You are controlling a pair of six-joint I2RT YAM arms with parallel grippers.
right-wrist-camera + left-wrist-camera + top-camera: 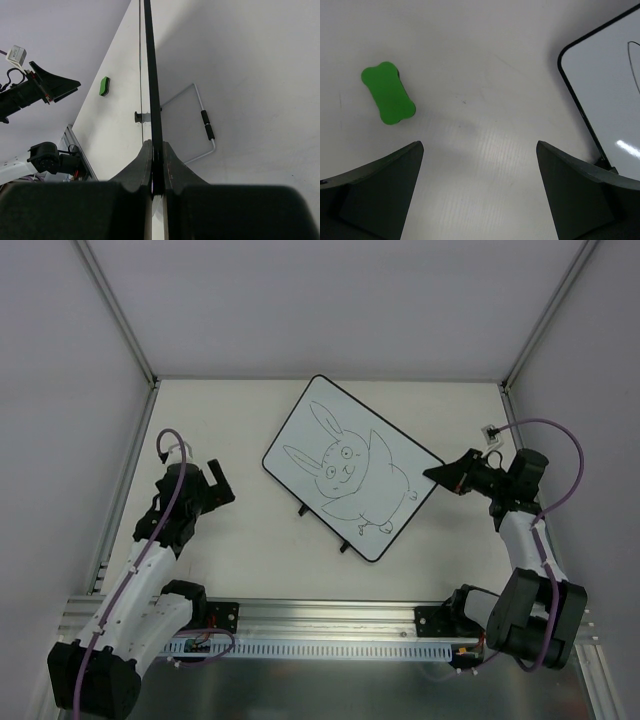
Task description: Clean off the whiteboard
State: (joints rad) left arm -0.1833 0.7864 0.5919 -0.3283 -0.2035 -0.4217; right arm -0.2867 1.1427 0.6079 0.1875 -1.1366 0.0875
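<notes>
R gripper [156, 149] clamped shut on whiteboard [352, 468] edge; rabbit sketch on board. L gripper [479, 146] fully open, holding nothing, w/ eraser [388, 93] nearby.

The whiteboard [352, 468] is showing a white face within a thin black frame, carrying a rabbit drawing [340, 465] in black outline. The eraser [388, 92] is glowing bright green against the off-white counter [485, 65]. The left hand [480, 147] and right hand [157, 150] are looking matte black, with purple cables [560, 435] trailing over white arms [130, 585].
</notes>
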